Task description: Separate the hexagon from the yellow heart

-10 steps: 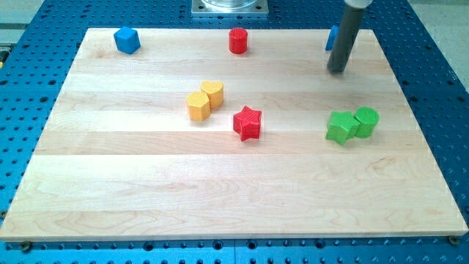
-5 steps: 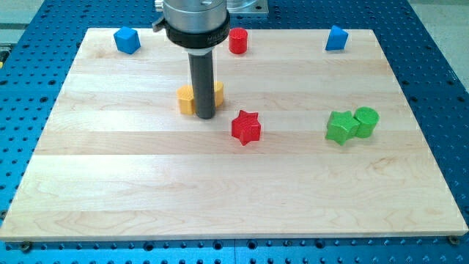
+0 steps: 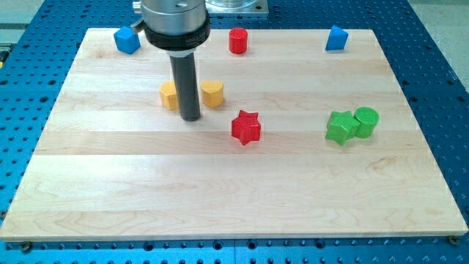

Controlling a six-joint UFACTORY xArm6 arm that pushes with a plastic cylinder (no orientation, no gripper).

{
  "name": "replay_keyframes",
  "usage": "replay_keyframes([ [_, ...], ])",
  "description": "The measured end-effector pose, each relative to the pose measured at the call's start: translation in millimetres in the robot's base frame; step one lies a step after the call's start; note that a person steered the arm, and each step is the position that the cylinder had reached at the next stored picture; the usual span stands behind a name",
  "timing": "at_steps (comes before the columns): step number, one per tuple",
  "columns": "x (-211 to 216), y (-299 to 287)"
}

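A yellow hexagon [image 3: 168,95] lies left of the board's middle, partly hidden behind my rod. A yellow heart [image 3: 212,94] lies to its right. My tip [image 3: 190,117] stands between the two, just below their line; the rod covers the gap between them. The rod seems to touch the hexagon's right side; the heart stands a little apart from the rod.
A red star [image 3: 246,127] lies right of and below the heart. A green star [image 3: 340,127] and green cylinder [image 3: 366,121] touch at the right. A blue block [image 3: 127,39], red cylinder [image 3: 237,40] and blue triangle [image 3: 335,38] line the wooden board's [image 3: 234,198] top edge.
My tip came from the top right to the yellow pair, then slid left between them. The hexagon moved left away from the heart. The red star shifted slightly down.
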State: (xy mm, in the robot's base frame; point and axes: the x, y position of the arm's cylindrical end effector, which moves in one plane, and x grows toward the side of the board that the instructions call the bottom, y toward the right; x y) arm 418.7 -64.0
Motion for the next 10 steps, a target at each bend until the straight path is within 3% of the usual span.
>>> replay_keyframes([
  [1,-33.8,-9.0],
  [3,-1.9,-94.8],
  [4,-41.8,-62.5],
  [5,-35.1,-110.4],
  [6,9.9,-119.6],
  [7,13.5,-99.0],
  [8,12.2,-78.5],
  [9,0.2,-123.7],
  [10,-22.0,-124.7],
])
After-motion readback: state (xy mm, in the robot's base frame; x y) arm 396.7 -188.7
